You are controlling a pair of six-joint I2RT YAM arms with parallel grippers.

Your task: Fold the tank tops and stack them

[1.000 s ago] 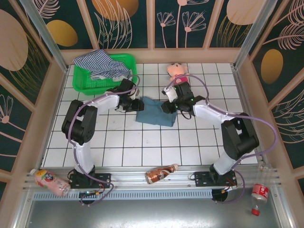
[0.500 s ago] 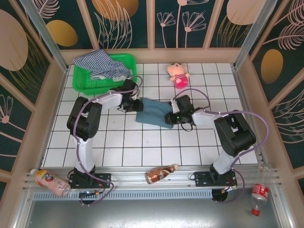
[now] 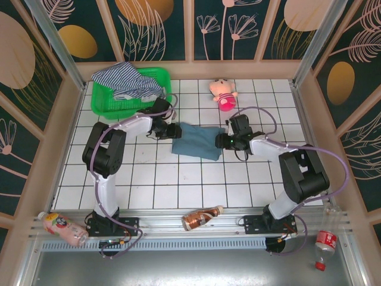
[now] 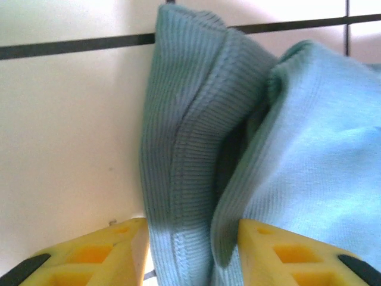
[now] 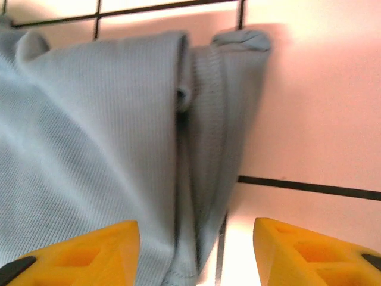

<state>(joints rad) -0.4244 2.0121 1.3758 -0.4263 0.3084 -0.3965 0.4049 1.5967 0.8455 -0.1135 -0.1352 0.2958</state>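
Note:
The teal-blue tank top (image 3: 196,142) lies folded in a rough rectangle on the white tiles mid-table. My left gripper (image 3: 171,130) sits low at its left edge. Seen from the left wrist, the yellow fingers (image 4: 191,229) stand open on either side of the ribbed hem fold (image 4: 178,149), which is not squeezed. My right gripper (image 3: 223,141) is at the top's right edge, open (image 5: 196,232), with the cloth edge (image 5: 208,119) near its left finger and bare tile beside its right one. The striped tank top (image 3: 128,80) lies bunched in the green basket (image 3: 101,106).
A pink plush doll (image 3: 222,93) lies behind the right gripper. Along the near rail lie a brown bottle (image 3: 201,217), a pink-labelled bottle (image 3: 61,229) at the left and a red-capped one (image 3: 325,243) at the right. Wooden walls enclose the table.
The right gripper swung from the cloth's far right corner down to its near right corner, then back out to the right edge, and opened. The left gripper stayed at the left edge.

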